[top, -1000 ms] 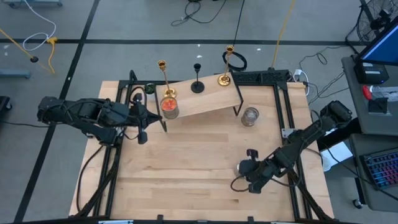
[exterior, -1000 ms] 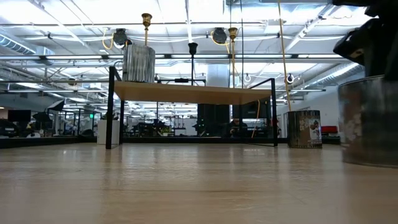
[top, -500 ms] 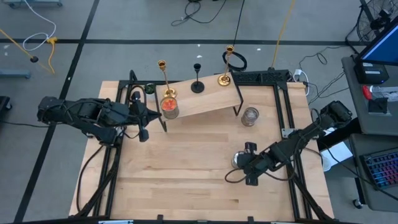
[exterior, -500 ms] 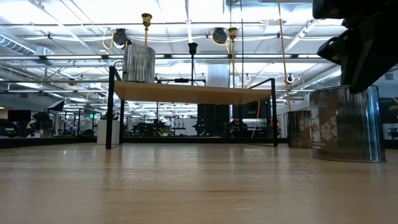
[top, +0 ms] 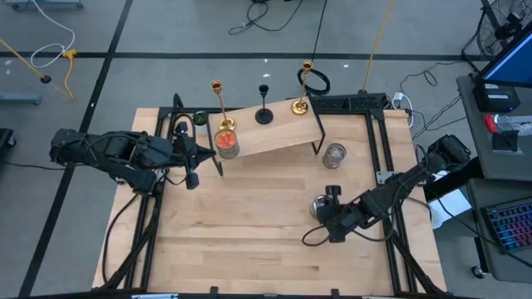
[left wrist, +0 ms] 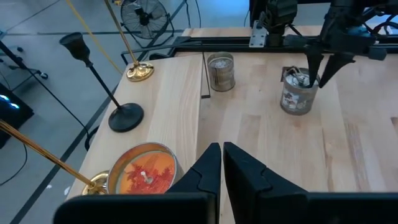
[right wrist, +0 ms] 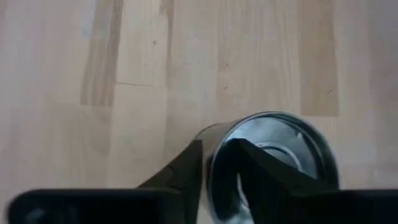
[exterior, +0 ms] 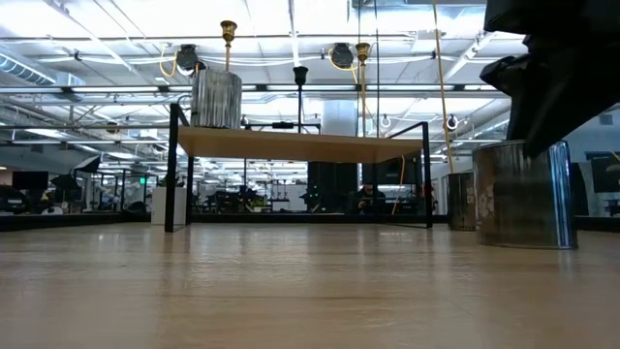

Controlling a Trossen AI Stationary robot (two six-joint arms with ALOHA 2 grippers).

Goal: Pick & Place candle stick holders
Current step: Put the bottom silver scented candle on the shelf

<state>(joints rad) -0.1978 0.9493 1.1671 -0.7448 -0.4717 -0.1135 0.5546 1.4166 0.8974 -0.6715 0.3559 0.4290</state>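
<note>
Two gold candlesticks (top: 220,104) (top: 302,85) and a shorter black one (top: 264,105) stand by their round bases on a small raised wooden shelf (top: 274,137). They also show in the left wrist view: gold (left wrist: 59,165), gold base (left wrist: 140,71), black (left wrist: 99,81). My left gripper (top: 193,159) is shut and empty beside the shelf's left end (left wrist: 221,158). My right gripper (top: 327,209) is closing on a silver candle tin (top: 319,206) on the table's right half, in front of the shelf. The tin also shows in the right wrist view (right wrist: 280,155) and the low view (exterior: 523,194). My right gripper straddles the tin's rim (right wrist: 211,155), on the side nearest the wrist. One finger (right wrist: 249,168) is inside the tin and the other (right wrist: 186,165) outside. The fingers come from above, slanting down. The tin stays upright on the table.
An orange candle tin (top: 226,143) stands on the shelf's left end next to a gold candlestick. Another small tin (top: 334,155) stands on the table by the shelf's right legs. A black metal frame (top: 382,149) runs along the table's sides. Bare wood lies in the middle (top: 249,224).
My right gripper has pushed the silver tin toward the table's far edge and a little to the left, nearer the shelf. The tin stays upright.
</note>
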